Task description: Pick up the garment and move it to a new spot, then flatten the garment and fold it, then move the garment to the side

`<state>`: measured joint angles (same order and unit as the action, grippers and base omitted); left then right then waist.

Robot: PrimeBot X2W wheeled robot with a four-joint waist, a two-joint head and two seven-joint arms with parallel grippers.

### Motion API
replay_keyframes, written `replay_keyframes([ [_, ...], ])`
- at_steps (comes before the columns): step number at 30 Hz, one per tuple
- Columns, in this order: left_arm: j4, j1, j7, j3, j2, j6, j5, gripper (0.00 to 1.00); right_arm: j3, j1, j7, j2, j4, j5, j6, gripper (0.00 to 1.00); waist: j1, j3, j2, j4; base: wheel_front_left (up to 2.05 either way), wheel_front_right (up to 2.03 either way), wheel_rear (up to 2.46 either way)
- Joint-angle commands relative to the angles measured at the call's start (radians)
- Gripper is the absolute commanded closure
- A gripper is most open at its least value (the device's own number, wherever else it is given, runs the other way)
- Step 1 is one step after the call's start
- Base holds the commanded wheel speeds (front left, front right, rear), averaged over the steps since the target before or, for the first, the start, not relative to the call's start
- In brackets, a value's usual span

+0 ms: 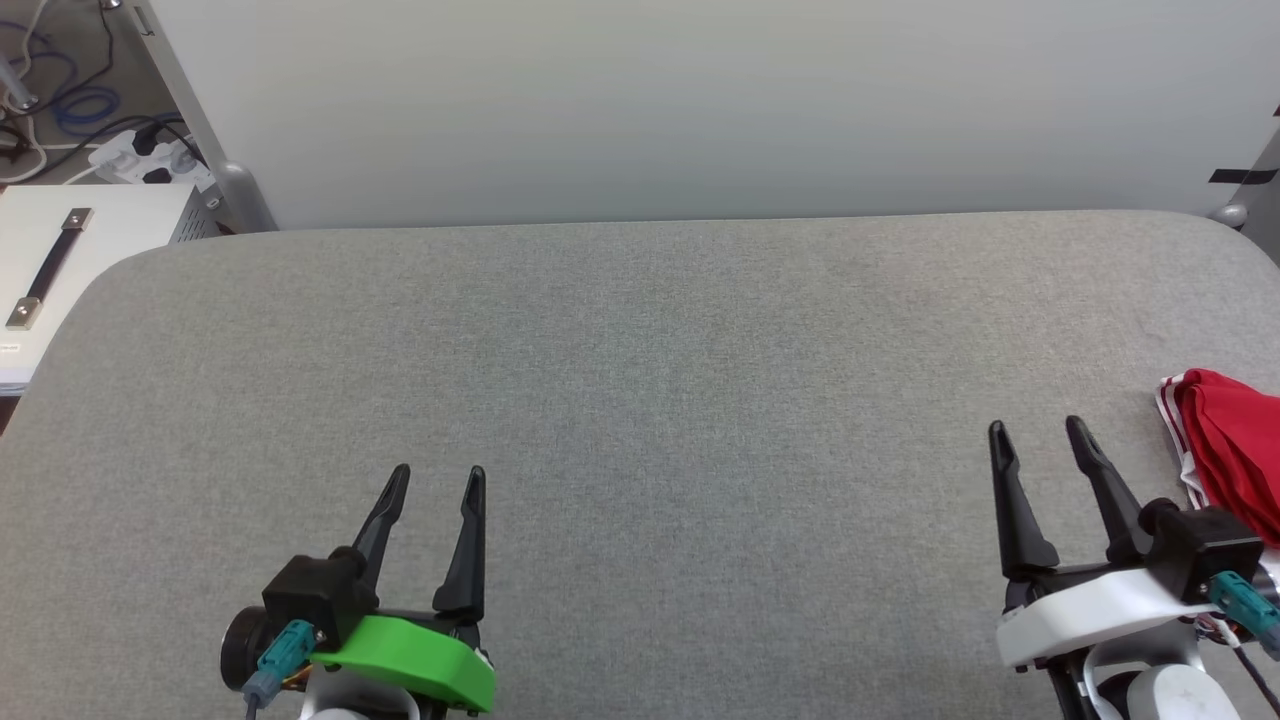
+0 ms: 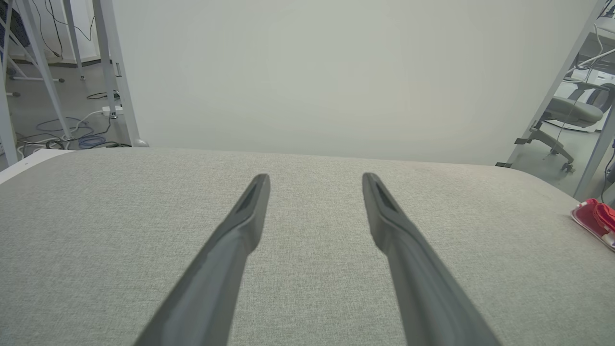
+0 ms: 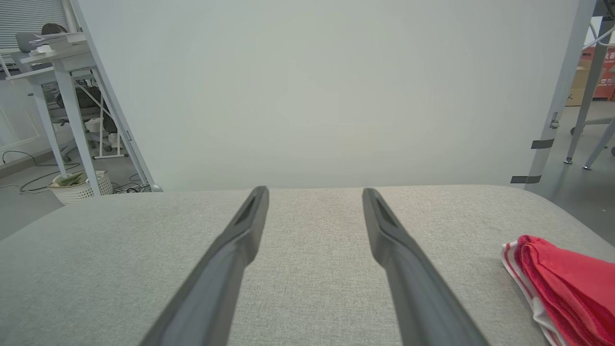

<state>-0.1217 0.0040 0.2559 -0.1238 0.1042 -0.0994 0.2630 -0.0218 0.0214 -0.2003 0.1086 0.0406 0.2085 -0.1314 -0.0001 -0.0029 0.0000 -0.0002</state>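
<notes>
Jaws apart on both arms, that was the picture! The left jaws stood spread, left fingers (image 1: 466,540) long and dark, tips pointing away across the grey cloth, low at the near left of the tabletop (image 1: 640,380). From the left wrist view they fanned out over the weave with a broad strip of fabric showing between them. At their base sat a bright green mount (image 1: 420,665).

Over to the right jaws: spread just as wide, right fingers (image 1: 1013,500) angled slightly leftward at the near right, a white mount (image 1: 1090,605) beneath them. And just beside them, further right, lay the garment (image 1: 1235,440). It was red and folded into a layered stack, with white-striped trim along its left edge, and it sat hard against the right edge of the tabletop, running out of frame. The fingertips stood clear of it. Whether the black block (image 1: 1200,540) on that wrist touched the cloth, I couldn't tell.

The right wrist view had the garment (image 3: 567,274) low to the right of that arm's fingers. The left wrist view caught the garment (image 2: 596,218) as a small red patch far off at the right.

Beyond the far edge rose a plain white panel (image 1: 700,100). Off the left corner lay a power strip (image 1: 150,158), a blue cable (image 1: 85,105) and a white case (image 1: 100,240) with a black handle.
</notes>
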Motion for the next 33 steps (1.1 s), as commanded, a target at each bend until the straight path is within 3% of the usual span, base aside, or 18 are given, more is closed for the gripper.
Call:
replay_keyframes([
  [1, -0.004, 0.016, 0.006, 0.009, -0.009, -0.006, -0.008, 0.00, -0.007, -0.006, -0.012, -0.006, 0.008, -0.007, 0.001, 0.00, 0.0001, 0.000, 0.0000, 0.000, 0.00, 0.00, 0.00],
  [19, -0.007, 0.008, 0.006, 0.062, -0.039, -0.026, -0.033, 0.00, -0.015, 0.009, -0.032, -0.014, 0.036, -0.009, 0.001, 0.00, 0.0001, 0.013, 0.0000, -0.004, 0.00, 0.00, 0.00],
  [20, -0.005, 0.005, 0.000, 0.061, -0.038, -0.021, -0.032, 1.00, -0.015, 0.001, -0.024, -0.010, 0.034, -0.003, 0.000, 1.00, 0.0001, 0.013, 0.0000, -0.004, 0.00, 0.00, 0.00],
  [33, 0.006, 0.004, -0.026, 0.069, -0.038, -0.009, -0.053, 1.00, -0.010, -0.001, -0.002, -0.014, 0.026, -0.022, 0.000, 1.00, 0.0001, 0.013, 0.0000, -0.004, 0.00, 0.00, 0.00],
])
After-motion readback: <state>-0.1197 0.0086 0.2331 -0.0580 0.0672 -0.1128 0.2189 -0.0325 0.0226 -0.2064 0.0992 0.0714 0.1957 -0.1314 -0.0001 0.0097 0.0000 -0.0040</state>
